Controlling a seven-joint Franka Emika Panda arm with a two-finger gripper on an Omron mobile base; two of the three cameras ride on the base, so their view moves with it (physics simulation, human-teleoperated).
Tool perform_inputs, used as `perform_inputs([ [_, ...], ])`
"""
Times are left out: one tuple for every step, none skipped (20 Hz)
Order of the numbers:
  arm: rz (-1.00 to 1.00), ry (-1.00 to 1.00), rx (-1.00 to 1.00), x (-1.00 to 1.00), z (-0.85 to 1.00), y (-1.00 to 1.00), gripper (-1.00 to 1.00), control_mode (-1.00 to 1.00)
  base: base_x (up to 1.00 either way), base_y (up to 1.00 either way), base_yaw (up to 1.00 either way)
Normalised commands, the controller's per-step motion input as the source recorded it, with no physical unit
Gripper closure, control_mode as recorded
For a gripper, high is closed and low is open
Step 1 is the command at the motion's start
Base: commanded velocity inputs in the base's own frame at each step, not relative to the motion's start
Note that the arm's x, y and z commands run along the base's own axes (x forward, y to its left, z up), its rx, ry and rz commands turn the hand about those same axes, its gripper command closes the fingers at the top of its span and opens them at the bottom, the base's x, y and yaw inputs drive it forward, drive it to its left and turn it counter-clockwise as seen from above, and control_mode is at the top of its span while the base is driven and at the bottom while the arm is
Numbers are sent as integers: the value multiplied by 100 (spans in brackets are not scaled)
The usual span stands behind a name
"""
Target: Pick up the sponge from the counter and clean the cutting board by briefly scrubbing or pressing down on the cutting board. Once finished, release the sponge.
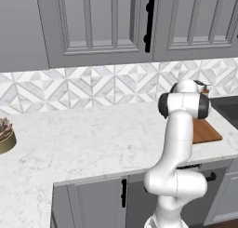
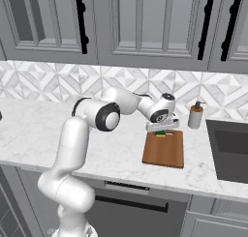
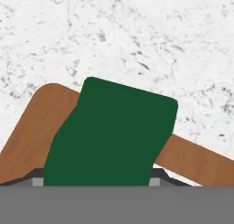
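My gripper (image 2: 163, 129) reaches down over the far edge of the reddish-brown cutting board (image 2: 164, 151) and is shut on the sponge (image 2: 164, 133). In the hand view the sponge's dark green top (image 3: 114, 136) lies between the fingertips, covering part of the cutting board (image 3: 32, 131) and of the white marble counter (image 3: 137, 45) beyond it. Whether the sponge presses on the wood or hovers just above it, I cannot tell. In the left base view my own arm hides the gripper, and a part of the cutting board (image 1: 208, 131) shows to its right.
A soap dispenser (image 2: 195, 116) stands just right of the board at the backsplash. Further right a dark sink (image 2: 231, 149) is set into the counter. A potted plant (image 1: 4, 135) sits at the far left. Wall cabinets hang above.
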Motion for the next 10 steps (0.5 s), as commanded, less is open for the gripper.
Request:
perform_inputs([
  [0,0,2,11,-41,-69,100,-100,0,0,0],
  [0,0,0,4,-43,-59,100,-100,0,0,0],
  [0,0,0,0,-48,-56,100,-100,0,0,0],
  [0,0,0,0,-52,-58,100,-100,0,0,0],
  [0,0,3,0,-56,-62,100,-100,0,0,0],
  [0,0,7,0,-56,-67,100,-100,0,0,0],
  [0,0,8,0,-55,-71,100,-100,0,0,0],
  [0,0,10,0,-53,-74,100,-100,0,0,0],
  [0,0,11,-19,-54,-76,100,-100,0,0,0],
  [0,0,13,-48,-56,-74,100,-100,0,0,0],
])
